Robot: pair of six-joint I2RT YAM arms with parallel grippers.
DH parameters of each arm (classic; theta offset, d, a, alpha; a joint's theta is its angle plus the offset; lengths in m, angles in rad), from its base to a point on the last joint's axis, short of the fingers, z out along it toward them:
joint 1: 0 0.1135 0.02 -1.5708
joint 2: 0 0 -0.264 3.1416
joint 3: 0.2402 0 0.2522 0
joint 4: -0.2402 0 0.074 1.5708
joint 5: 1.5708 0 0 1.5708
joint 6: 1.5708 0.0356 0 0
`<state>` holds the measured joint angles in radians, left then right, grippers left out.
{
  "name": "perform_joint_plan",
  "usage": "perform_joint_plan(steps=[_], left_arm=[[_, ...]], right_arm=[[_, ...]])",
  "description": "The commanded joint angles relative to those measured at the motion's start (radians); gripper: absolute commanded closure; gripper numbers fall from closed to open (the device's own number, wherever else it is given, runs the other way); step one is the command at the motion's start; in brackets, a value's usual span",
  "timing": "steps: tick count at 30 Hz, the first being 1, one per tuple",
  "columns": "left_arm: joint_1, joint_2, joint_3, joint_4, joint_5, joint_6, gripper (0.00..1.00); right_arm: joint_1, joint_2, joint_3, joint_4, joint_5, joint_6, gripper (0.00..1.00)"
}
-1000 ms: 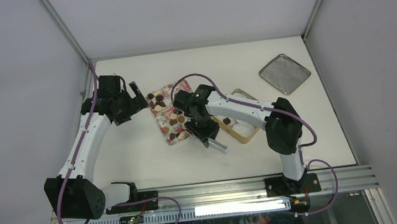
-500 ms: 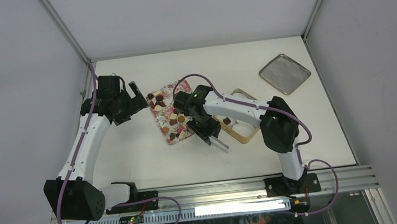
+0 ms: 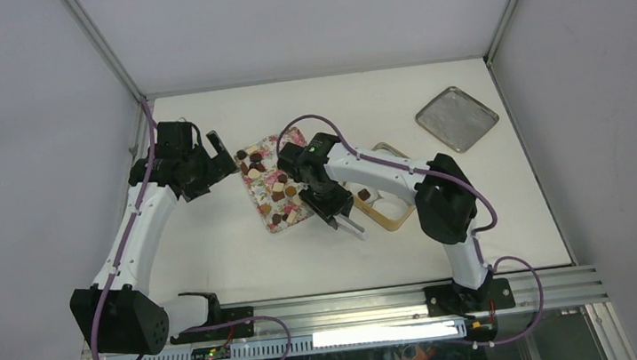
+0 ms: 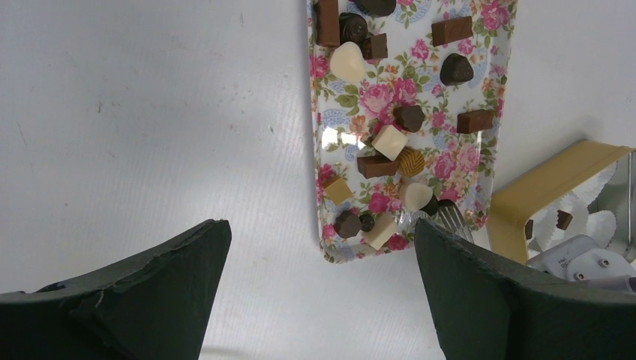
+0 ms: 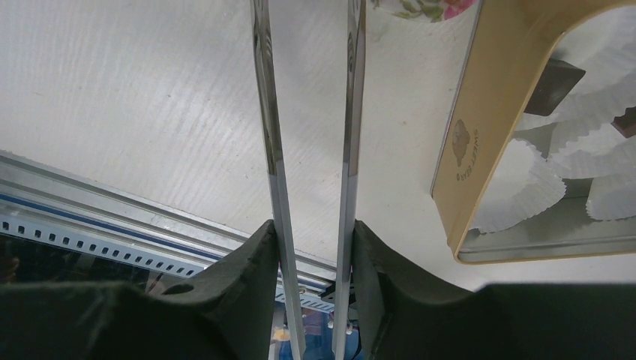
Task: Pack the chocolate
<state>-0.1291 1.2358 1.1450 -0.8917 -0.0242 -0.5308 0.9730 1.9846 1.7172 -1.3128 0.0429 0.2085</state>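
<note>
Left gripper (image 4: 319,225): jaws spread wide, nothing between them, over the white table (image 4: 150,112), at 9 o'clock of the tray.
Pink floral-patterned tray (image 4: 375,94): flat on the table, at 3 o'clock of the left gripper.
Chocolate (image 4: 390,141): small dark brown, tan and cream pieces scattered over the tray; a few dark ones (image 5: 559,75) in the box.
Right gripper (image 5: 311,232): clamped on the two blades of slim silver metal tongs (image 5: 266,112), blades parallel and apart, tips near the tray's corner.
Gold-rimmed box (image 5: 480,127): at 4 o'clock of the tray, filled with white crinkled paper cups (image 5: 517,195).
Square silver lid (image 3: 457,118): at 2 o'clock of the box, well apart.
</note>
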Motion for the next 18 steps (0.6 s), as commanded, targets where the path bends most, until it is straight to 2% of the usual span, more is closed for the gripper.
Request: perform_joint_plan(steps=[1, 8, 18], left_arm=[[0.006, -0.030, -0.006, 0.025, 0.002, 0.012, 0.01], [0.006, -0.030, -0.001, 0.025, -0.011, 0.021, 0.01], [0.006, -0.030, -0.002, 0.025, -0.004, 0.020, 0.01]], right_arm=[[0.009, 0.017, 0.072, -0.014, -0.013, -0.019, 0.60], [0.008, 0.014, 0.074, -0.019, 0.003, -0.020, 0.64], [0.007, 0.038, 0.083, -0.002, 0.004, -0.027, 0.57]])
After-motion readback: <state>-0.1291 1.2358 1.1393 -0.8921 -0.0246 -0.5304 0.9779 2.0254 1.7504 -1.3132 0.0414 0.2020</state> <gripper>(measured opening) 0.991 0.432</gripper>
